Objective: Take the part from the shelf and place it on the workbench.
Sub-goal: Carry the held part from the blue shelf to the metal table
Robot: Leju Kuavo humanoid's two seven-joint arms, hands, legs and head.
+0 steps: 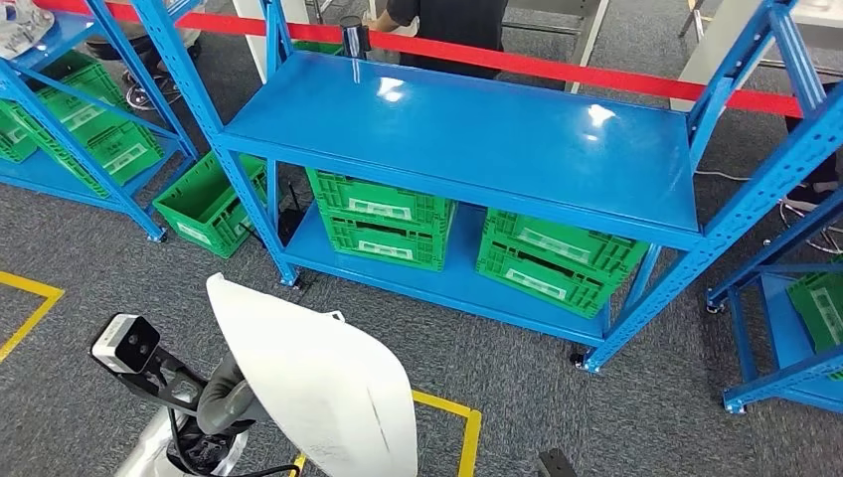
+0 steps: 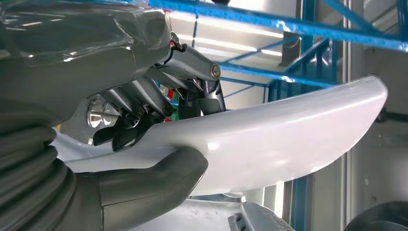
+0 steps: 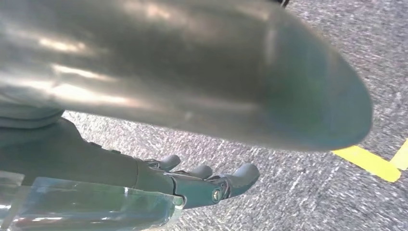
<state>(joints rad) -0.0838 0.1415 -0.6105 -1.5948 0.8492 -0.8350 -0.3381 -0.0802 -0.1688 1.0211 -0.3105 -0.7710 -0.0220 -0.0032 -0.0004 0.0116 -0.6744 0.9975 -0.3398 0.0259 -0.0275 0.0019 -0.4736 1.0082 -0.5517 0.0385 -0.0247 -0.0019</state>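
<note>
Left hand (image 2: 144, 120) held the white part (image 1: 318, 383) at 7 o'clock in head view, thumb under its edge and dark fingers (image 2: 127, 134) on top. Part hung over grey carpet (image 1: 517, 397) in front of the blue shelf (image 1: 467, 129), well apart from it. Right hand (image 3: 192, 180) hung above carpet, fingers stretched out, loosely spread, holding nothing. Green crates (image 1: 383, 219) sat on the shelf's lower level.
</note>
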